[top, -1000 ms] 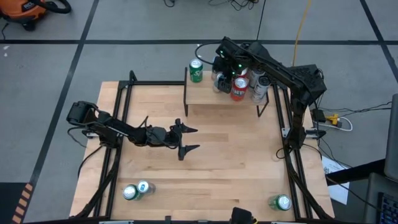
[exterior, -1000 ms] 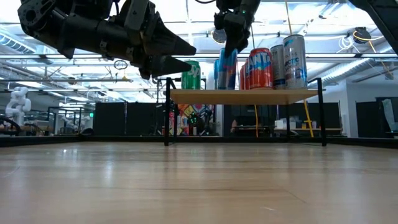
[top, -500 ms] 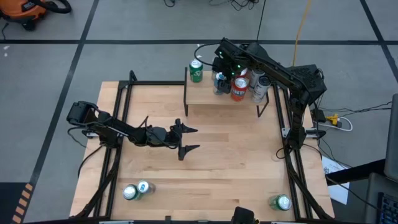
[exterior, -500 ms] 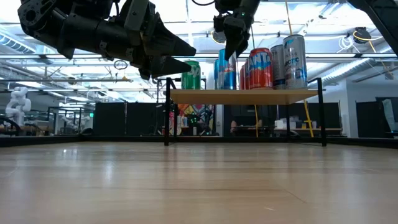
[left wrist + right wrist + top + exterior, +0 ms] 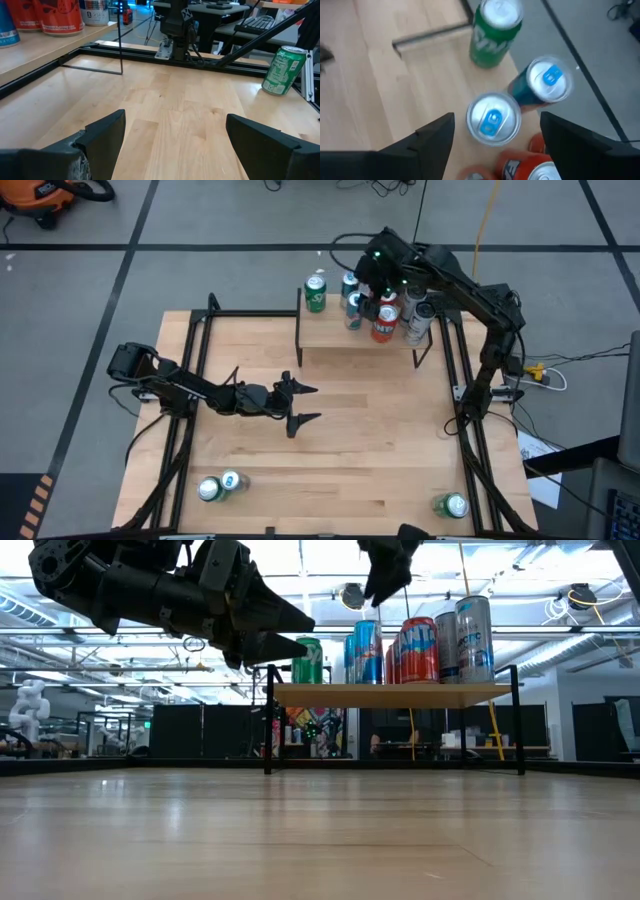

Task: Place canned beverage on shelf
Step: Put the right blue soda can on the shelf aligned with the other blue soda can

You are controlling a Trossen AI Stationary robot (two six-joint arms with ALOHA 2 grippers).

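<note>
My right pincer (image 5: 495, 137) hangs open and empty above the shelf (image 5: 335, 332), directly over an upright blue can (image 5: 493, 120) standing there. My left pincer (image 5: 303, 403), also open and empty, waits over mid-counter. I judge the next candidates to be the two cans (image 5: 219, 486) at the counter's (image 5: 380, 430) near-left corner, closer to my left arm.

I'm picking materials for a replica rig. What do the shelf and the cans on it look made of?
The shelf: seemingly light wood with a matte finish and visible grain, on thin black legs, probably metal. The blue can: likely aluminium, given its shiny silver top with pull tab and its printed side.
</note>
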